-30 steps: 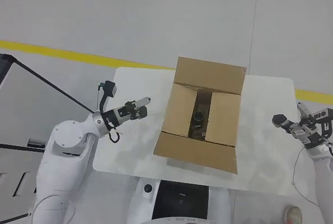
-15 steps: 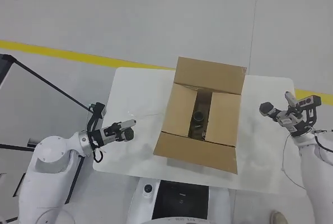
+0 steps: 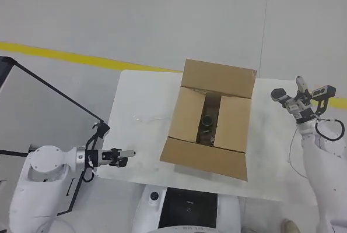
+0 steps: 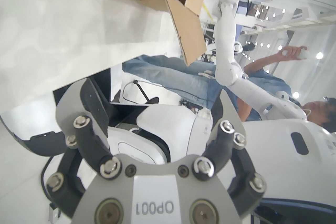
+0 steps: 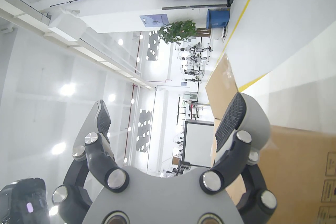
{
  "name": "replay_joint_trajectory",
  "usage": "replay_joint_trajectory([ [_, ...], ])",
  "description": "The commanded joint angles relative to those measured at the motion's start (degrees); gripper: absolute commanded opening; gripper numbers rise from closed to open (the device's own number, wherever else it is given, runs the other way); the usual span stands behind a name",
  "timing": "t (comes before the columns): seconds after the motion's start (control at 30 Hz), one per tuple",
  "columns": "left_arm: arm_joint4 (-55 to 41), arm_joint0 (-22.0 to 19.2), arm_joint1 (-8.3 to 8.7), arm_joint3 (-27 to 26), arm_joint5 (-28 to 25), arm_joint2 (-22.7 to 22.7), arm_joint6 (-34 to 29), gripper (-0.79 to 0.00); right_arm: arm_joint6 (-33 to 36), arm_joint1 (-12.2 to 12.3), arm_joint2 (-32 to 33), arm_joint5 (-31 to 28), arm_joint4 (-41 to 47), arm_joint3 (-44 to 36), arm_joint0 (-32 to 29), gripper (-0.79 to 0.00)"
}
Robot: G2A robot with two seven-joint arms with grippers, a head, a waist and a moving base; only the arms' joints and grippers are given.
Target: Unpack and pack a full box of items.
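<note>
Your box [image 3: 211, 119] sits open on the desk [image 3: 138, 116], right of the middle. Its outer flaps are folded out, and dark items [image 3: 207, 122] show in the gap between the inner flaps. Your left end effector [image 3: 128, 154] hangs at the desk's near edge by the left corner, fingers spread and empty. Your right end effector [image 3: 287, 93] hovers over the far right corner, likewise spread.

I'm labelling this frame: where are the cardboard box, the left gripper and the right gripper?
cardboard box [image 3: 232, 123], top view, on a folded-in flap.
left gripper [image 3: 130, 154], top view, between its fingertips.
right gripper [image 3: 288, 88], top view, between its fingertips.
</note>
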Motion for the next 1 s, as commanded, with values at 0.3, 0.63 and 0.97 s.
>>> replay_joint_trajectory([
  [0.3,1.2,-3.1,-0.35,-3.3,2.6,12.6,6.5,0.000,-3.3,-3.6,-9.2,-4.9,-3.5,21.8,13.9,0.000],
  [0.63,-3.2,-4.3,-0.08,-6.0,4.0,15.9,7.2,0.000,2.7,-6.6,-11.8,-7.4,1.0,31.7,20.4,0.000],
  [0.97,-4.1,-8.4,0.28,-5.9,4.4,18.4,8.8,0.000,15.1,-7.2,-11.5,-7.5,4.1,32.8,21.5,0.000],
])
